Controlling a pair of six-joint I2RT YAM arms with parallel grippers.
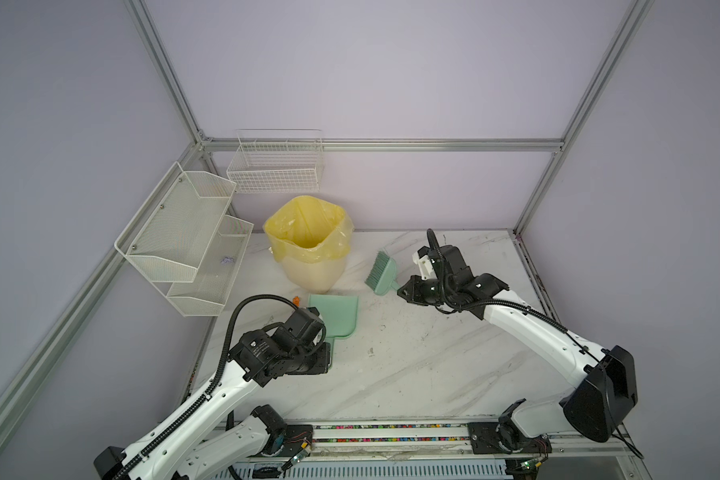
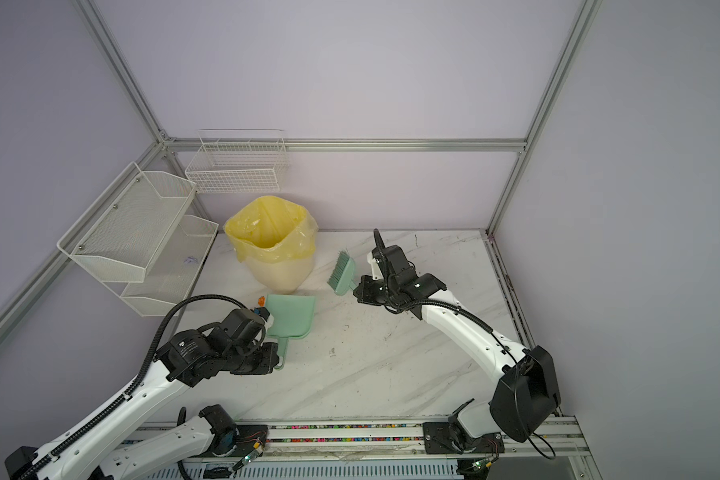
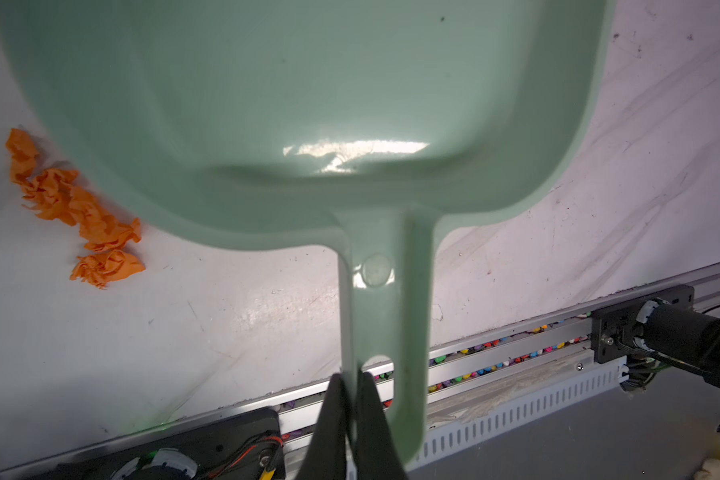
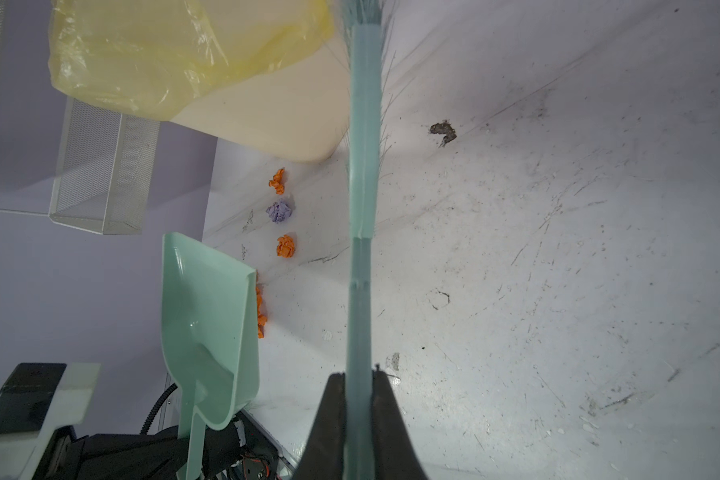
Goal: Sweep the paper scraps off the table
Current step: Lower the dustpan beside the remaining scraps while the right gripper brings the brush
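Note:
My left gripper [image 3: 352, 382] is shut on the handle end of a mint-green dustpan [image 1: 335, 313], which sits in front of the bin at the table's [image 1: 433, 365] left side. Orange paper scraps [image 3: 75, 208] lie along the dustpan's [image 3: 308, 104] left edge. In the right wrist view, two orange scraps [image 4: 286, 246] and a lavender one [image 4: 280, 211] lie between the dustpan [image 4: 208, 316] and the bin. My right gripper [image 4: 359, 376] is shut on the handle of a green brush [image 4: 364, 166]. The brush [image 1: 381, 272] is held to the right of the bin, bristles pointing left.
A cream bin [image 1: 308, 249] lined with a yellow bag stands at the table's back left. White mesh shelves [image 1: 192, 249] hang on the left wall, with a lavender wad [image 1: 226, 260] in one tier. A wire basket [image 1: 277, 166] hangs behind. Dark stains [image 4: 443, 131] mark the tabletop.

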